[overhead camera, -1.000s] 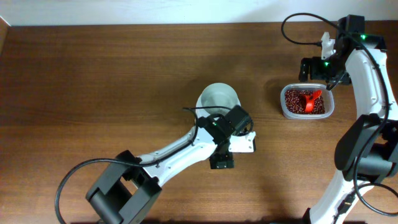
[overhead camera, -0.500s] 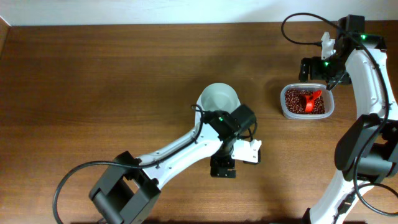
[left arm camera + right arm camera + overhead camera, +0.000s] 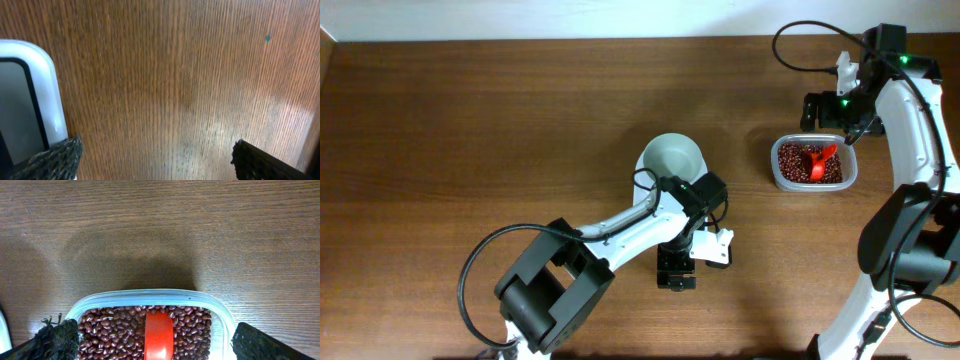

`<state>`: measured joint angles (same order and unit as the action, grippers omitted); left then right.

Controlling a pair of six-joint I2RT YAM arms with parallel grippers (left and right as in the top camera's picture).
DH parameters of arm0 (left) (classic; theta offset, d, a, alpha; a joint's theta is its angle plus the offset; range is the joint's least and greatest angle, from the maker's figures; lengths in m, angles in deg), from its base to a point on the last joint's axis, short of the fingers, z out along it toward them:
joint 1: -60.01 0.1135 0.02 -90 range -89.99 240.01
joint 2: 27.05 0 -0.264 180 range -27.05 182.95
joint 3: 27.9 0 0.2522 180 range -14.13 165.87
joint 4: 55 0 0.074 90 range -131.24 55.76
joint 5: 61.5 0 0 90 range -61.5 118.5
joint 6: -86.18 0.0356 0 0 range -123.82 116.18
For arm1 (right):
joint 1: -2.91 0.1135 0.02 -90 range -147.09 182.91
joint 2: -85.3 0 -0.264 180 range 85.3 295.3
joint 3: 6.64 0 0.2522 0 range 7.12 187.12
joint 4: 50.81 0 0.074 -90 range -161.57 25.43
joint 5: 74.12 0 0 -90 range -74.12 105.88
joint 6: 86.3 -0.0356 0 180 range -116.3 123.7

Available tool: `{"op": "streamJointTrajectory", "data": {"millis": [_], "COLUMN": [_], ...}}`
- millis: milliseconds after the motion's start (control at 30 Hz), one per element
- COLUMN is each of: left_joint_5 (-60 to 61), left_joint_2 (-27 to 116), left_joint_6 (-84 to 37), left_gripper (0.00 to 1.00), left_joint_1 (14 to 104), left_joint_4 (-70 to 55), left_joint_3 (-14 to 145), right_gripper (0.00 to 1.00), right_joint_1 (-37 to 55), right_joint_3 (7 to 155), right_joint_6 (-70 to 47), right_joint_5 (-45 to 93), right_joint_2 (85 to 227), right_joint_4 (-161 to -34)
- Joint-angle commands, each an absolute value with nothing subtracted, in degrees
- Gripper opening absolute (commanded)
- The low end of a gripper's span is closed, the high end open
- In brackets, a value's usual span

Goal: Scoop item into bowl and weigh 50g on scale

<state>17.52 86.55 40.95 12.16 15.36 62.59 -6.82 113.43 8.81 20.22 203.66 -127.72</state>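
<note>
Beans (image 3: 115, 330) are all in the clear tub (image 3: 150, 294) at the far right of the bench (image 3: 500, 120), and a red scoop (image 3: 159, 335) lies on top of them. The white bowl (image 3: 672, 158) sits near the middle of the bench and looks empty. The scale (image 3: 47, 90) lies under the bowl, partly hidden under the left arm. The bowl looks to be on the back part of it. The left fingers (image 3: 52, 159) are spread wide with nothing between them. One is right at the edge of the scale and the other is over bare wood. The right fingers (image 3: 55, 339) are wide too and hold nothing. They hang over the tub with the scoop lined up in the gap between them. I think the job right now is to get the scale and bowl ready. The left arm should lift away gently so it does not bump the scale. The bowl should then sit in the middle of the scale, not over the little screen. After that, the right fingers can go straight down and pinch the scoop firmly. Beans roll easily, so the scoop should stay level. Small scoops are best, and smaller ones near the end, so the number does not jump past fifty.
</note>
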Motion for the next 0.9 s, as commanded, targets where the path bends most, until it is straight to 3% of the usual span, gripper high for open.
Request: {"op": "streamJointTrajectory", "data": {"millis": [0, 867], "left_joint_5": [20.42, 15.02], "left_joint_2": [87.05, 84.5], "left_joint_6": [40.38, 36.73], "left_gripper": [0.99, 0.99], "left_joint_1": [14.12, 20.42], "left_joint_4": [14.99, 9.52], "left_joint_3": [63.16, 60.96], "right_gripper": [0.99, 0.99], "right_joint_1": [-6.47, -6.45], "right_joint_3": [114.43, 114.43], "right_joint_6": [9.0, 9.0], "right_joint_5": [20.11, 20.11], "right_joint_2": [203.9, 203.9], "right_joint_4": [-127.75, -127.75]}}
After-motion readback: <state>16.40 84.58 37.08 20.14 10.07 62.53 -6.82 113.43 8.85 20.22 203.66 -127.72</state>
